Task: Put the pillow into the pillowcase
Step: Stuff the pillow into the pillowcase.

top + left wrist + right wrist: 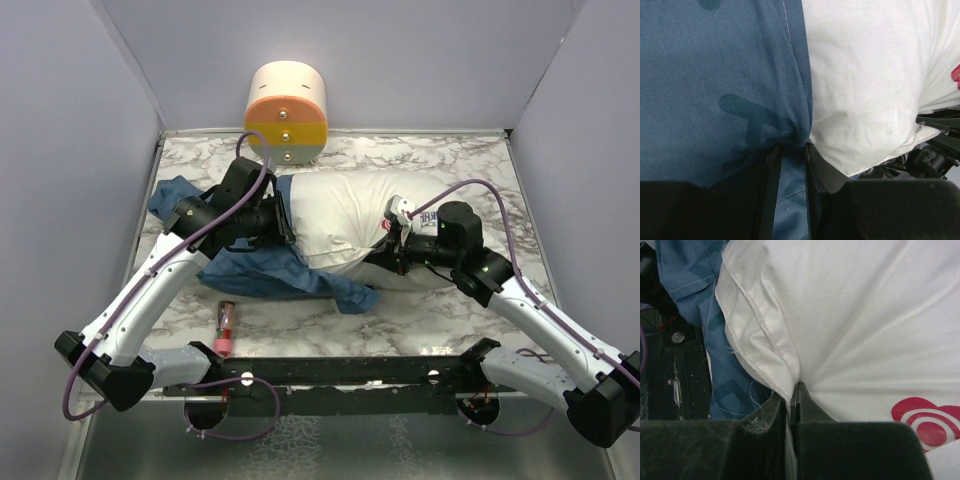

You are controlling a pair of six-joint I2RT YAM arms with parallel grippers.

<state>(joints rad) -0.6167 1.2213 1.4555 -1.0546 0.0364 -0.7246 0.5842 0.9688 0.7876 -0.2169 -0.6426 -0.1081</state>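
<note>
L gripper [790, 150] narrow, pinching pillowcase [715, 75] hem beside pillow [875, 75] edge; R gripper [794, 390] clamped on pillow seam; cylinder [288, 112] close behind.

table [470, 310]: marble top | far edge: cream-and-orange cylinder [288, 112] (striped end faces camera) | front left: small red-pink stick [225, 328]

The left arm [150, 285] and right arm [545, 315] have white link shells, black joints and a purple cable [266, 160] looping along each.
</note>
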